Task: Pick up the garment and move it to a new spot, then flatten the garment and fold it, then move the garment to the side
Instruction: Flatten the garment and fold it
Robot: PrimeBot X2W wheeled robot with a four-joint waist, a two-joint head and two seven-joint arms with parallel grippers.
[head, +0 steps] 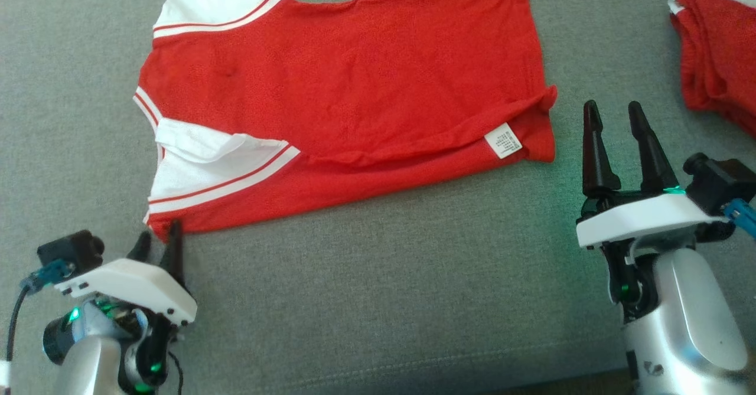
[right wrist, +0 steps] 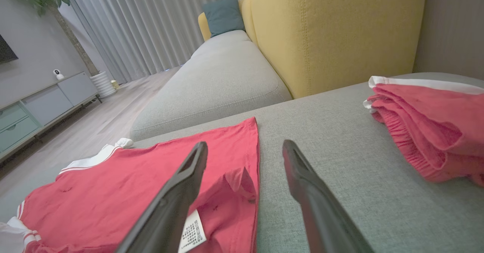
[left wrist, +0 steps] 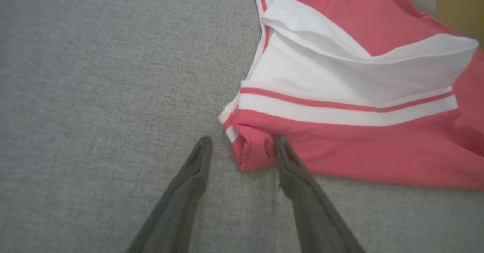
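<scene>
The garment (head: 354, 76), a red shirt with white striped sleeves, lies spread on the grey sofa cushion (head: 384, 289), its near edge folded over and a white label showing. My left gripper (head: 159, 238) stands at its near left corner. In the left wrist view the left gripper (left wrist: 242, 143) is open with that corner of the garment (left wrist: 253, 154) between the two fingers, the right finger touching the cloth. My right gripper (head: 614, 114) is open just right of the hem, holding nothing. Past the right gripper (right wrist: 245, 149) in its wrist view, the garment (right wrist: 113, 185) lies low and to the left.
A second red garment (head: 717, 52), bunched, lies at the far right of the cushion, also seen as the bunched garment (right wrist: 427, 124). A yellow backrest (right wrist: 332, 33) rises behind. The cushion's front edge runs along the bottom of the head view.
</scene>
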